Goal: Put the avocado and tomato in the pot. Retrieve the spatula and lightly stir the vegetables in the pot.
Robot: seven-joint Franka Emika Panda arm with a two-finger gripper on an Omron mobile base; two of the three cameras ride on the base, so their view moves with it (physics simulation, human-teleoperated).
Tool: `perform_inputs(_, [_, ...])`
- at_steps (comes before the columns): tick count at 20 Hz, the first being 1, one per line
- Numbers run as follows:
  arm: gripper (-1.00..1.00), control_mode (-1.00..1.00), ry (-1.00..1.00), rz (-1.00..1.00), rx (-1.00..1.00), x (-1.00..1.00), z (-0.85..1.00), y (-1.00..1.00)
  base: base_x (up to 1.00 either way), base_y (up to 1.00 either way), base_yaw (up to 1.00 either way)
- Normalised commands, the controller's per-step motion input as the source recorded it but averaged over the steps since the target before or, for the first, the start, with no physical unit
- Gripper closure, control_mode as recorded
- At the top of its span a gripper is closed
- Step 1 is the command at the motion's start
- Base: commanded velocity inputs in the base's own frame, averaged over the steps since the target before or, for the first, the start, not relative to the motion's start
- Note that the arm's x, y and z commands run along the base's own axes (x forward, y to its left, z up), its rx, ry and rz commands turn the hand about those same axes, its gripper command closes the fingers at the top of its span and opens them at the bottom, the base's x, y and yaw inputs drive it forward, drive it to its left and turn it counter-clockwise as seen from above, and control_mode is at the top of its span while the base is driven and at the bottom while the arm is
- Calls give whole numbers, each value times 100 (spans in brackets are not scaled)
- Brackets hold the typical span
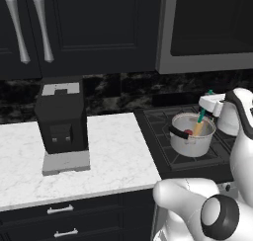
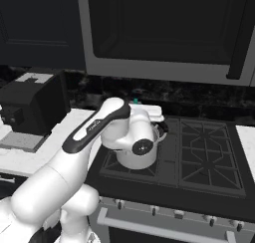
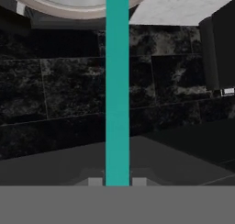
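Note:
The steel pot stands on the stove's front left burner, and its rim shows at the top of the hand view. Inside it lies the dark red tomato. The avocado cannot be made out. The spatula leans in the pot with its yellow head down inside and its teal handle rising through my gripper. The gripper is shut on the handle, just above the pot's far right rim. In the right base view my own arm hides most of the pot; the handle's teal tip pokes up behind the hand.
A black coffee machine stands on the white marble counter left of the stove. A microwave hangs above the stove and dark cabinets above the counter. The right burners are bare.

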Motion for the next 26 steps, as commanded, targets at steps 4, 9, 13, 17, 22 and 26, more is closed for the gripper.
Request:
perform_inputs(4, [100, -100, -2, 0, 3, 29, -10, 0, 0, 0, 0])
perform_inputs(9, [100, -100, 0, -4, 0, 36, -20, 0, 0, 0, 0])
perform_inputs(13, [100, -100, 0, -7, 0, 23, -21, 0, 0, 0, 0])
perform_inputs(17, [100, -100, 0, -9, 0, 13, -10, -4, 0, 0, 0])
perform_inputs(22, [100, -100, 0, -11, 0, 25, -15, -9, 0, 0, 0])
perform_inputs(26, [100, -100, 0, -11, 0, 7, -14, -19, 0, 0, 0])
